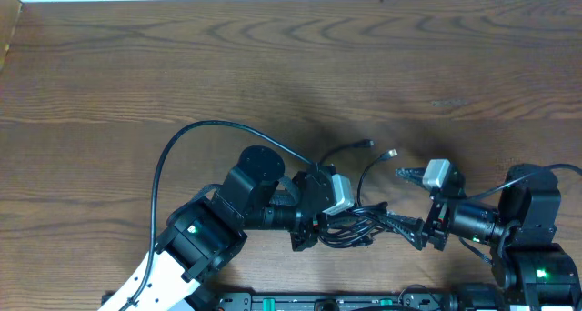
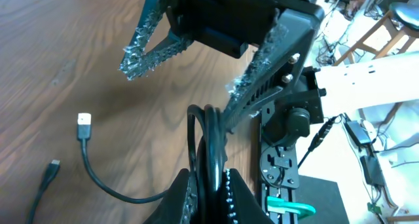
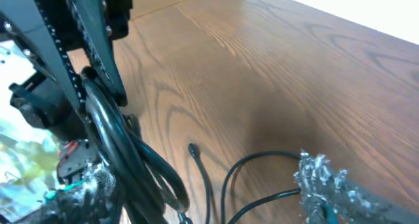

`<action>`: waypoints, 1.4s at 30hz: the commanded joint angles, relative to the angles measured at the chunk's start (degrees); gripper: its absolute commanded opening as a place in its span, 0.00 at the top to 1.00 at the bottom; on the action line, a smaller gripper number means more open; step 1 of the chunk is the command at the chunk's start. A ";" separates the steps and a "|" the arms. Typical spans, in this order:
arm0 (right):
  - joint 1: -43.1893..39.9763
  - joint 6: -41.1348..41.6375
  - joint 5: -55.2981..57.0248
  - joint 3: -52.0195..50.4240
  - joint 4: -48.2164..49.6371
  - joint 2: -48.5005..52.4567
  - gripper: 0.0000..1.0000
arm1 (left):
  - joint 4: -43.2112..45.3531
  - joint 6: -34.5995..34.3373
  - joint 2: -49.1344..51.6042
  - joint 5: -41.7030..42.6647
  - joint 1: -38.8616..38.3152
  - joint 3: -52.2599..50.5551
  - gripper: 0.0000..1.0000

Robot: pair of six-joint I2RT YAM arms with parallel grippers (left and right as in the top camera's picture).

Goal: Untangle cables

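While left pincer (image 2: 208,188) clamps cables (image 2: 207,129), right pincer (image 3: 200,175) agape, broad tabletop (image 1: 273,56) beyond.

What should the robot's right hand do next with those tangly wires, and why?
Probably close the right gripper on the cables. Its jaws stand wide open, with the bundle's loops just beside one of its fingers, and the left gripper is shut on the same bundle. With both arms holding, they could likely start pulling the cords apart.
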 commanded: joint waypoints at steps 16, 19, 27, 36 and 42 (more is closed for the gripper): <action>-0.37 -7.15 -10.67 0.55 0.31 -0.24 0.66 | 1.53 1.16 -1.01 5.79 0.02 0.85 0.93; -0.37 -7.19 -11.56 0.55 0.33 -0.24 0.68 | 3.30 -1.64 -1.01 3.30 0.02 0.85 0.93; 0.87 -7.63 -11.56 0.55 0.37 -0.24 0.99 | 6.54 -5.01 0.48 1.55 0.02 0.85 0.92; 1.53 -7.41 -8.04 0.55 0.50 -0.24 0.99 | 8.96 -9.64 2.58 -2.05 0.04 0.85 0.78; 1.38 2.95 2.64 0.55 3.82 -0.24 0.99 | 8.13 -22.43 2.56 -14.53 0.09 0.85 0.25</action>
